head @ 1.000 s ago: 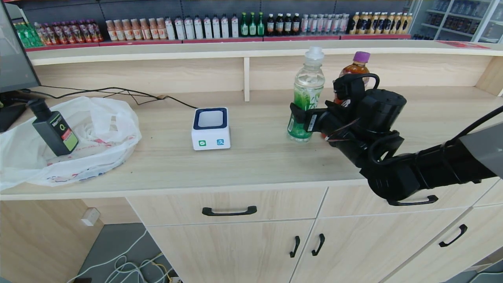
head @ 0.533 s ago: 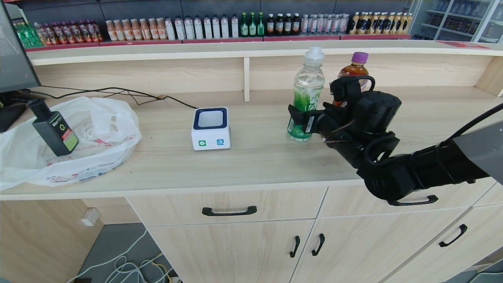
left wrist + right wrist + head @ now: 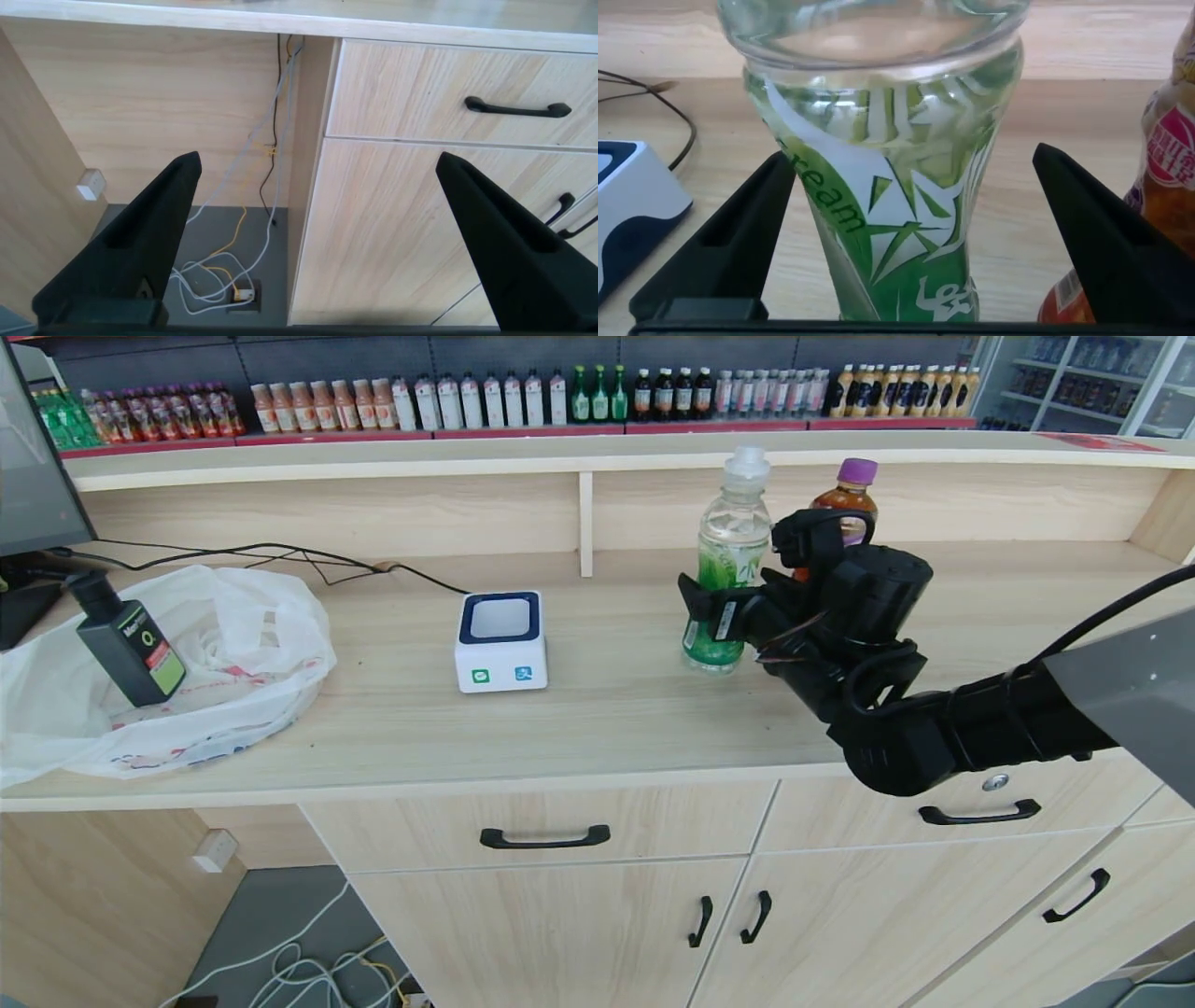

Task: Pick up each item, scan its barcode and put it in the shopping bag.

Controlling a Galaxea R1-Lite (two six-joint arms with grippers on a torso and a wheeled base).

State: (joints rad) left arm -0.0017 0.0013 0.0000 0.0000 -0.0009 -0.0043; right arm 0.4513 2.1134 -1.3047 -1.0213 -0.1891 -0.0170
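Note:
A clear bottle with a green label (image 3: 728,569) stands upright on the wooden counter (image 3: 597,709). My right gripper (image 3: 719,607) is open, one finger on each side of the bottle's lower half. In the right wrist view the green bottle (image 3: 887,233) sits between the fingers of the gripper (image 3: 910,252), close to one finger and with a gap to the other. Just behind stands an amber bottle with a purple cap (image 3: 851,490), also seen at the wrist view's edge (image 3: 1167,187). My left gripper (image 3: 318,243) is open and holds nothing, below the counter facing the cabinet fronts.
A white barcode scanner (image 3: 501,639) sits mid-counter. At the far left a white shopping bag (image 3: 233,644) lies open with a dark pump bottle (image 3: 126,639) in it. A cable (image 3: 280,555) runs along the back of the counter. A raised shelf edge lies behind.
My right arm has pushed a little forward and to the left, bringing its open fingers further around the green bottle. The bottles, scanner and bag have stayed put.

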